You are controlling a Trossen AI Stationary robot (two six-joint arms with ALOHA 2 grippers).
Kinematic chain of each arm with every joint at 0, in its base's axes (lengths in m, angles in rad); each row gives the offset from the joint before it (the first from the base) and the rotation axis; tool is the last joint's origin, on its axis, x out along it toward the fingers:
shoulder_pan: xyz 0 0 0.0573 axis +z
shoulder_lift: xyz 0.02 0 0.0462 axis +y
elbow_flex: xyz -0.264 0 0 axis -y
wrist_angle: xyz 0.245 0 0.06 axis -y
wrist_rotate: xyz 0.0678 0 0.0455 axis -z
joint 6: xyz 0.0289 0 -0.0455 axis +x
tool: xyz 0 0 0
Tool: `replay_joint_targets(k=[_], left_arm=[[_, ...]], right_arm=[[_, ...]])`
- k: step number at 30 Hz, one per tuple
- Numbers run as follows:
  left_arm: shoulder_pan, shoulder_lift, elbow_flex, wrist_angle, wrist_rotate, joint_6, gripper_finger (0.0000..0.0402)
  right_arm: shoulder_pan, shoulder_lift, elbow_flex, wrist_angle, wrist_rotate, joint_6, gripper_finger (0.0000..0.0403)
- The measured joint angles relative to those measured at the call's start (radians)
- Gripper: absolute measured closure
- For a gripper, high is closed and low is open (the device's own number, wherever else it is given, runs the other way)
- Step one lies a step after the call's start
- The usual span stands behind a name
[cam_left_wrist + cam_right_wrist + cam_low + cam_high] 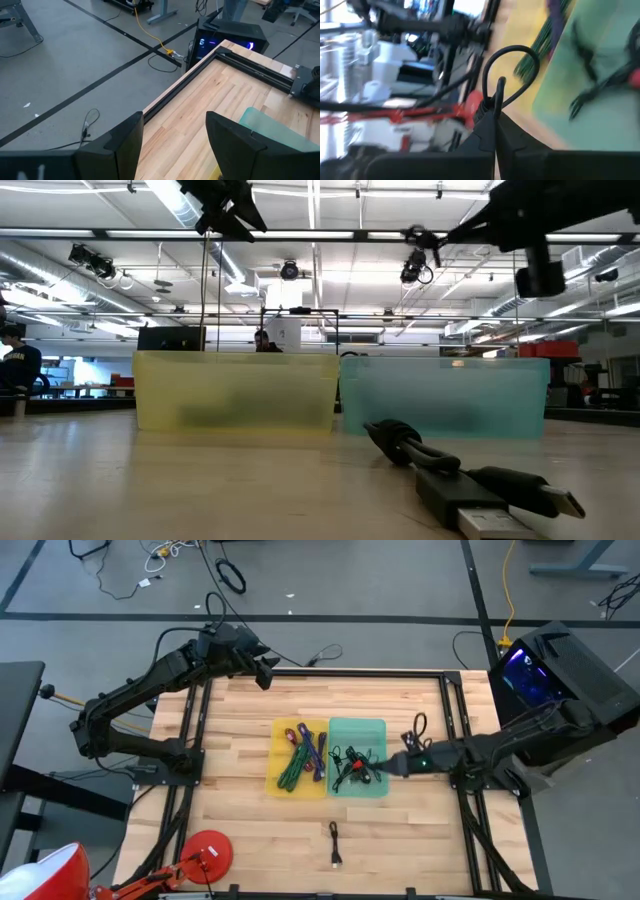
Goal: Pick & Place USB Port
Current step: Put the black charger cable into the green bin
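Note:
My right gripper hangs over the right side of the teal bin and is shut on a black USB cable. More black cables with a red piece lie in the teal bin. The yellow bin beside it holds green, purple and red cables. Another black USB cable lies flat on the table near the front edge; it is close up in the low view. My left gripper is open and empty, raised over the table's far left corner. My right gripper pinches the black cable between its two shut fingertips, at the foot of a loop. The loop stands out past the fingertips, above the bins. The fingers hide the rest of the cable.
The two bins stand side by side mid-table, with bare wood around them. A black frame rims the table. A computer case with purple light stands off the right edge. A red round object sits at the near left corner.

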Motion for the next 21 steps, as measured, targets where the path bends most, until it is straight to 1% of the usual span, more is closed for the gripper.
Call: replay_joint_targets(k=[5,7,9,12,18,21], left_arm=[[0.0,0.0,0.0,0.0,0.0,0.0,0.0181],[0.0,0.0,0.0,0.0,0.0,0.0,0.0181],[0.0,0.0,0.0,0.0,0.0,0.0,0.0181],[0.0,0.0,0.0,0.0,0.0,0.0,0.0181],[0.0,0.0,0.0,0.0,0.0,0.0,0.0181],[0.0,0.0,0.0,0.0,0.0,-0.007,0.0181]], right_arm=[[-0.142,-0.002,0.067,-0.061,-0.035,-0.143,0.0403],[-0.193,0.002,0.117,-0.162,-0.071,-0.208,0.0403],[-0.243,0.007,0.164,-0.313,-0.124,-0.256,0.0403],[-0.303,0.016,0.217,-0.484,-0.179,-0.302,0.0403],[-0.397,0.022,0.255,-0.509,-0.2,-0.389,0.0403],[-0.429,0.051,0.257,-0.524,-0.254,-0.398,0.0403]])
